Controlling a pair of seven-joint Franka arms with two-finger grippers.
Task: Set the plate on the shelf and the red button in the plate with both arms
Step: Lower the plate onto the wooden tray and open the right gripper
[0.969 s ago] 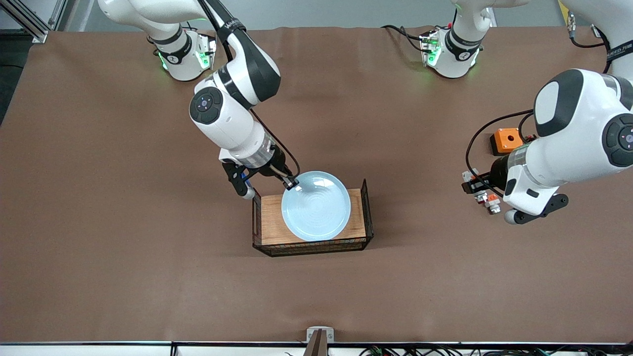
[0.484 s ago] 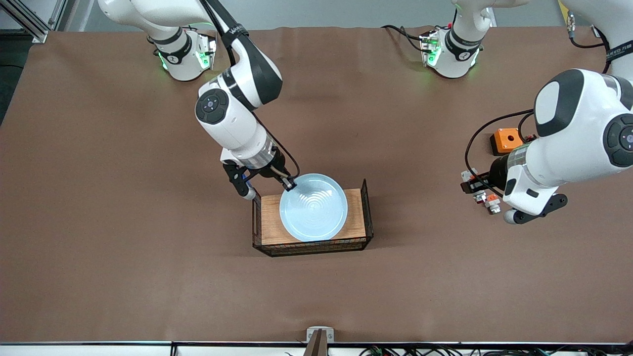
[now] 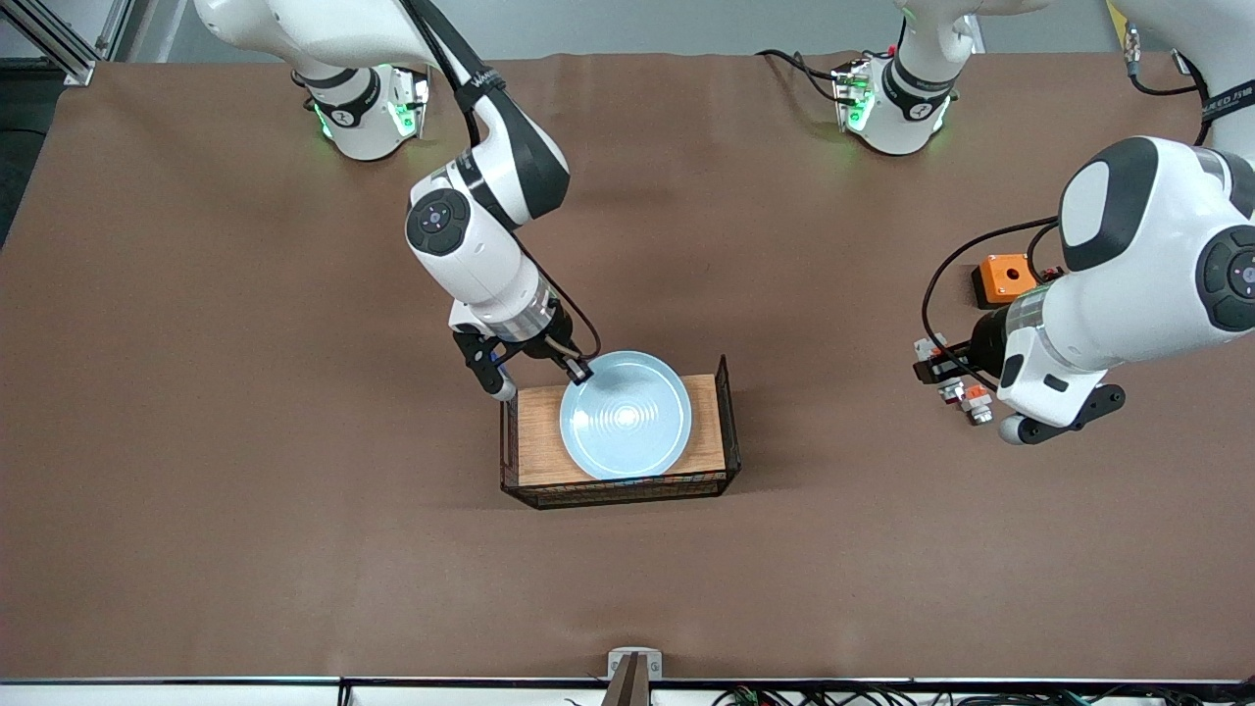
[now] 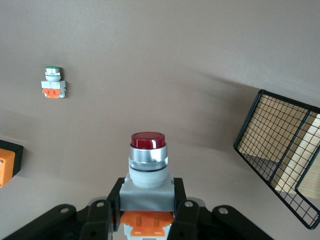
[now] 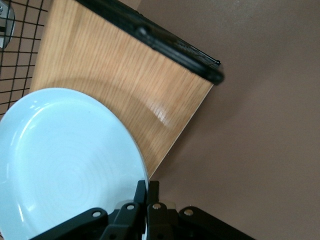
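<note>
The plate has sunk lower into the wooden tray, right gripper still pinching its rim — release is near; the left gripper stays clamped on the red button.

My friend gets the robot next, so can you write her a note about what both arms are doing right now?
Right gripper: jaws shut on the rim of the round pale blue glossy plate, over the wooden tray with black wire sides.
Left gripper: jaws shut on the small grey-and-orange push-button with a dark red cap, at the left arm's end of the table.
Done: both things are gripped.
Left: release the plate, place the button.
</note>
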